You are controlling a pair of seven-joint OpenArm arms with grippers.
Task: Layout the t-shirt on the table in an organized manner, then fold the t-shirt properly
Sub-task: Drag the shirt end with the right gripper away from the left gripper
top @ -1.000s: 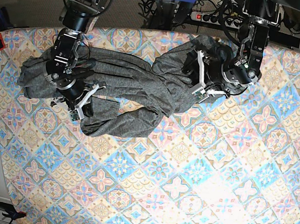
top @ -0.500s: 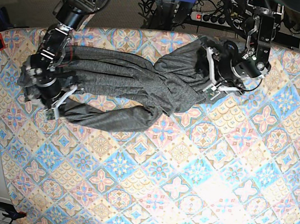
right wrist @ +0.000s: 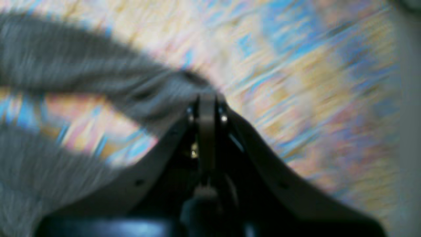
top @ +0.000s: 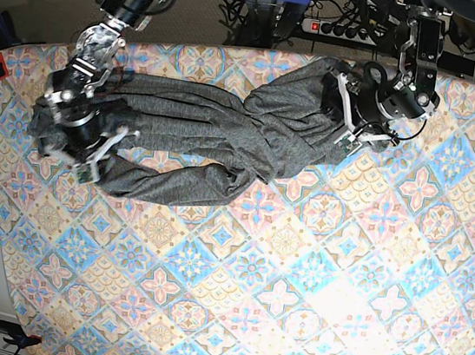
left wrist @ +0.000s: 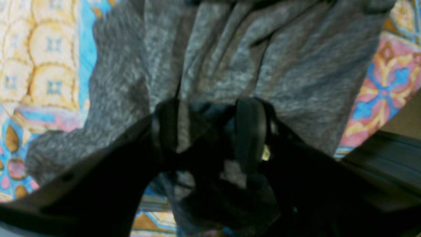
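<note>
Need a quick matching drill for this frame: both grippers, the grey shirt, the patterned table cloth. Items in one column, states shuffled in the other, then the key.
Column one:
1. left gripper
2. right gripper
3. dark heather-grey knit t-shirt
4. table with the pastel diamond-tile cloth

Column two:
A. stretched into a twisted, bunched band between the two arms
B. jaws pressed together on a pinch of fabric
C. bare across its near half
D. jaws apart with a thick bunch of fabric between them

Pairs: 1-D, 2-B, 3-A, 4-C
</note>
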